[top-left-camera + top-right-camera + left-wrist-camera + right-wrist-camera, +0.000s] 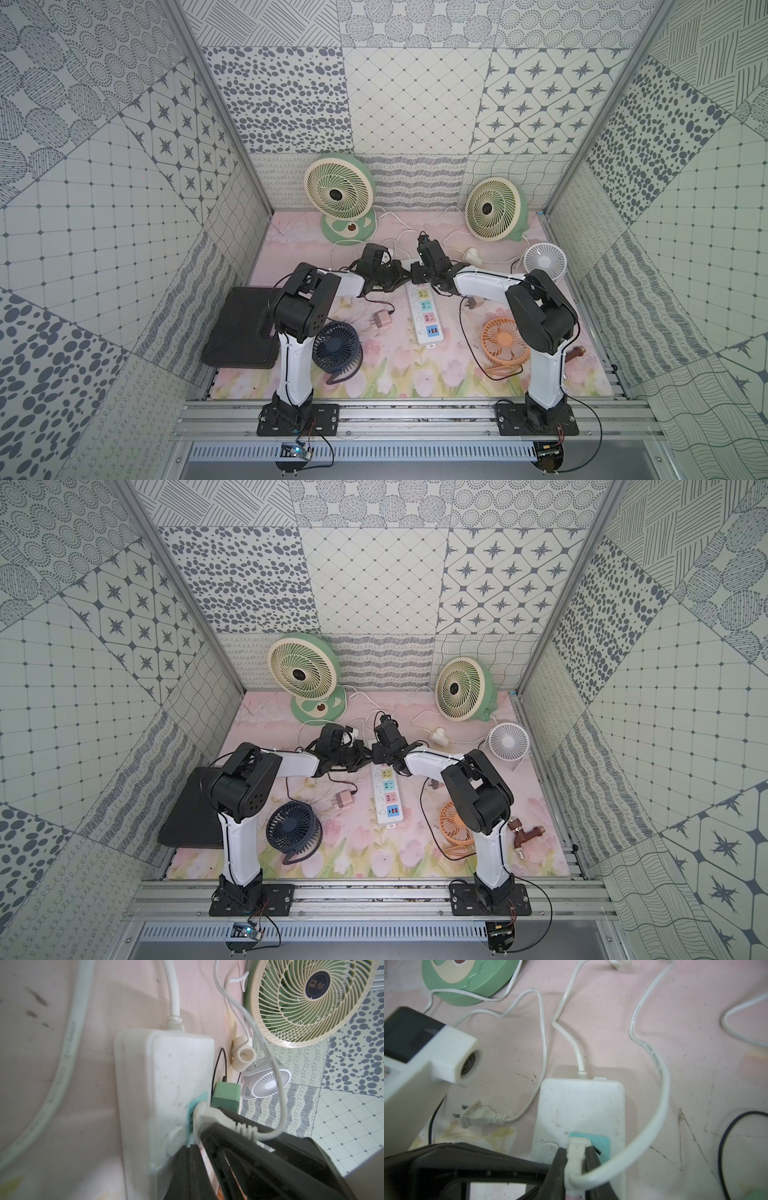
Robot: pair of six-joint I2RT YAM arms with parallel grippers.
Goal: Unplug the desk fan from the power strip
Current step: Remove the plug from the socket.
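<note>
1. The right tool [575, 1148] is clamped on a white plug [574, 1164], with one black finger on each side. The plug sits in the teal socket [602, 1142] at the cable end of the power strip [581, 1101]. The plug's collar hides its prongs, so how deep they sit cannot be told.
2. The left tool [190, 1148] has its fingertips pressed together and grips nothing. The tips lie against the strip's white face beside a round button [175, 1142], though the contact itself is blurred.
3. In both top views the two wrists meet over the far end of the strip [424, 318] and cover both tools, the plug and that socket. Only the nearer sockets and the blue USB panel show.
4. The plug's cord [660, 1076] loops away and is cut off at the edge of the wrist view. Which fan it feeds cannot be followed.
5. A loose plug [477, 1114] lies unplugged on the pink worktop [395, 374], just beside the strip. A green adapter [226, 1095] sits near the strip's other side.
6. Two green fans stand by the back wall, one to the left [338, 191] and one to the right [494, 208], with a white fan [544, 259] near the right one.
7. A navy fan [336, 345] sits by the left arm. An orange fan [500, 338] is half hidden behind the right arm, and a black case [241, 328] lies partly under the left arm.
</note>
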